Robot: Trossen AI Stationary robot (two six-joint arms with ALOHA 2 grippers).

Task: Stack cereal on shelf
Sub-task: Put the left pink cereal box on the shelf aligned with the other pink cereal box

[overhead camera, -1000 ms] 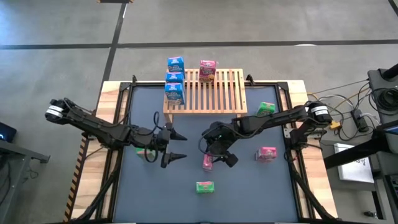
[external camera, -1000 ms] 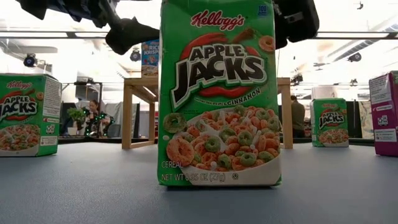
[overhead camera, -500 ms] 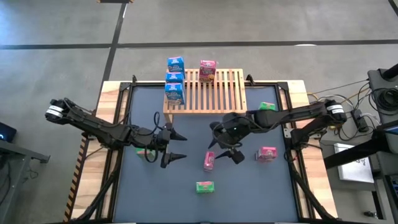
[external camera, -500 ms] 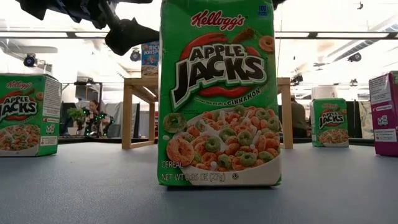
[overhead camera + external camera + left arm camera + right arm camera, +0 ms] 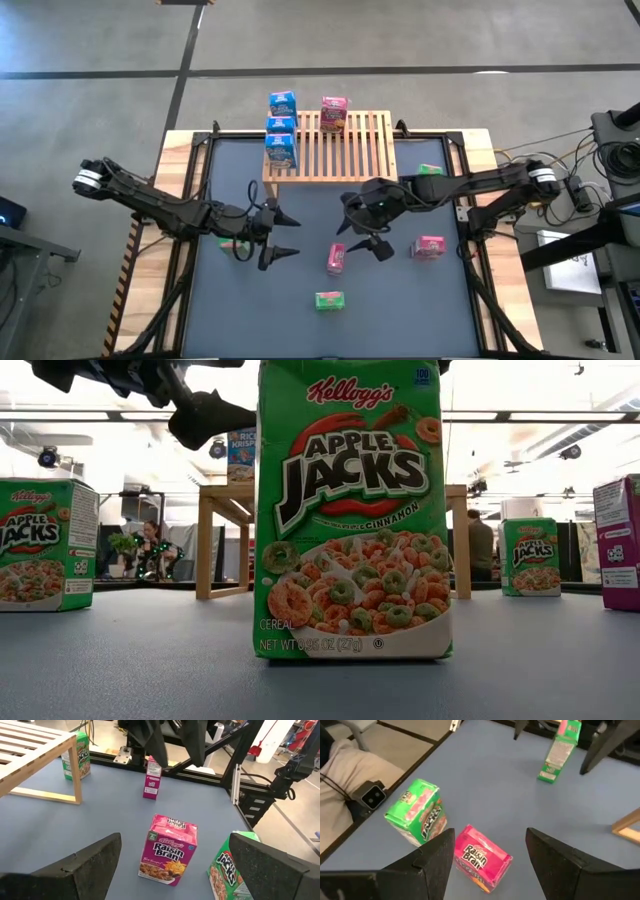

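Right hand (image 5: 366, 239): fingers spread, nothing pinched; held above the tabletop (image 5: 300, 320) centre, the upright pink Raisin Bran box (image 5: 336, 258) just at its 7 o'clock.
Left hand (image 5: 279, 234): fingers spread, empty, parked at 9 o'clock of the centre.
Shelf (image 5: 340, 150): at 12 o'clock of the tabletop; three blue boxes (image 5: 281, 128) lined along its 9 o'clock edge, one pink box (image 5: 333, 113) at its far edge.
Loose cereal: green box (image 5: 329, 299) at 6 o'clock, second pink box (image 5: 429, 246) at 3 o'clock, green box (image 5: 428, 172) by the shelf's right leg.
Risk: the pink box is tall and narrow; an off-centre descent would likely tip it or push it into the green box nearby.
Hidden: a green box beside the left hand is mostly covered from above; the middle of the low view is blocked by one Apple Jacks box (image 5: 350, 510).
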